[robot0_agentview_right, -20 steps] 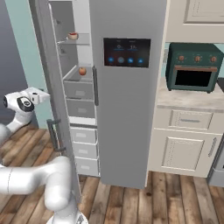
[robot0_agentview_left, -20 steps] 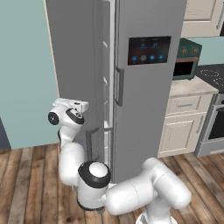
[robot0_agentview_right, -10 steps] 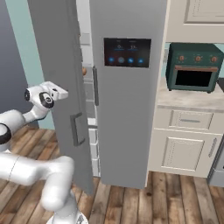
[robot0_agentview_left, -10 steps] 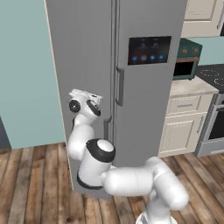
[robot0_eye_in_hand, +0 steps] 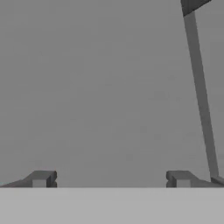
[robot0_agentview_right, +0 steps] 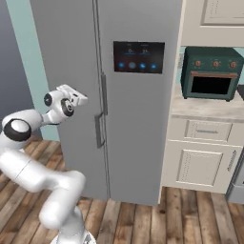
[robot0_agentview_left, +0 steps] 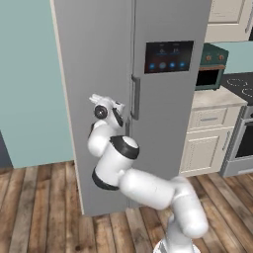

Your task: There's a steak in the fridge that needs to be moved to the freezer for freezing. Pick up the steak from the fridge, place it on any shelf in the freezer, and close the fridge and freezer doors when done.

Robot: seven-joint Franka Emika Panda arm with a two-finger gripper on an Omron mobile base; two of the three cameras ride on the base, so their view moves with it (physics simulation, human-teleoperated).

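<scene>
We are holding our jaws (robot0_eye_in_hand: 110, 180) spread wide and empty, fingertips (robot0_eye_in_hand: 41, 178) facing the plain grey freezer door (robot0_agentview_left: 91, 84) at close range, with its bar handle (robot0_eye_in_hand: 200, 92) slanting past on one side. Half a second ago this door was standing ajar with shelves showing behind it; now we are seeing it flush with the fridge door (robot0_agentview_right: 138, 100), the one carrying the dark display panel (robot0_agentview_right: 138, 56). So both doors are looking shut, and we are judging the closing step finished or nearly so. The steak is out of sight behind the doors; we cannot tell which shelf it is lying on. Beside the appliance a green toaster oven (robot0_agentview_right: 212, 77) is sitting on the worktop (robot0_agentview_right: 209, 108)
</scene>
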